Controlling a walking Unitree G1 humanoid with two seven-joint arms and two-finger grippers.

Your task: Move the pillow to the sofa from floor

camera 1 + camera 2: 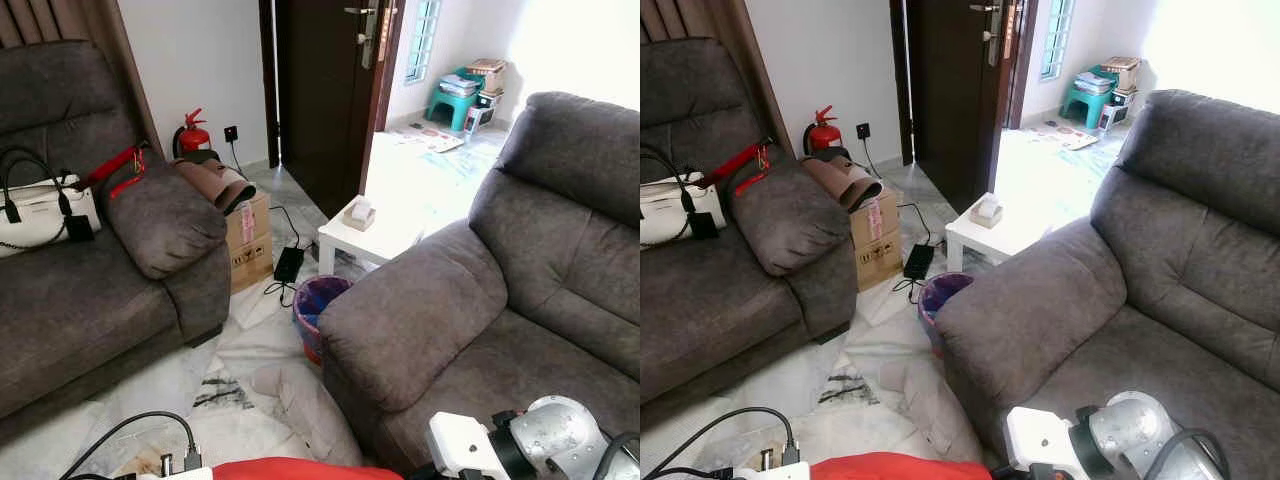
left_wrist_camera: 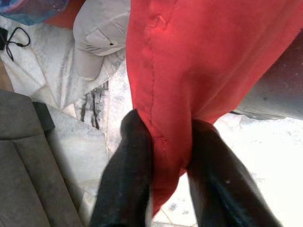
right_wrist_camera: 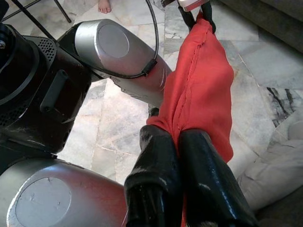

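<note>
The pillow (image 1: pixel 290 468) is red and hangs limp like cloth just below my head, over the marble floor between two grey sofas. In the left wrist view my left gripper (image 2: pixel 169 124) is shut on one end of the pillow (image 2: pixel 199 61). The right wrist view has my right gripper (image 3: pixel 176 135) shut on the other end of the pillow (image 3: pixel 201 94), with the left gripper (image 3: pixel 196 12) pinching the far end. The right sofa (image 1: pixel 520 300) stands close on my right, its armrest (image 1: pixel 410 310) nearest. My right arm (image 1: pixel 540 440) is low above its seat.
A grey plush toy (image 1: pixel 310 405) lies on the floor against the right sofa. Beyond it are a purple bin (image 1: pixel 318 300), a low white table (image 1: pixel 375 235) and a cardboard box (image 1: pixel 250 240). The left sofa (image 1: pixel 80 290) holds a white handbag (image 1: pixel 40 210). A person's foot (image 3: pixel 105 5) is off to my left.
</note>
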